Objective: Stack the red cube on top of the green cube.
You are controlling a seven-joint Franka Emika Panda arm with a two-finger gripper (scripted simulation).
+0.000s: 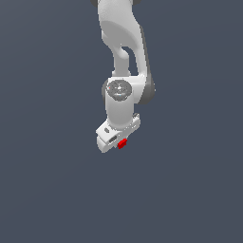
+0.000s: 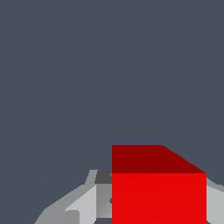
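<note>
Gripping the red cube (image 2: pixel 158 197), fingers (image 2: pixel 85 203) flank its edges.

no readable text, no labels, no brands, no nos. or signs anywhere

Glossy white arm (image 1: pixel 124 42) of rounded segments, dark grey joint bands, a round grey cap, boxy white gripper (image 1: pixel 117 141).

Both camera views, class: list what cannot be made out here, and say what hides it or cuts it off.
- Green cube: in neither view, so its place is unknown.
- Red cube: its lower part is cut off by the wrist view's edge; in the exterior view it is tiny and partly behind the gripper.
- Fingertips: hidden by the hand in the exterior view, by the cube in the wrist view; the grasp cannot be confirmed.
</note>
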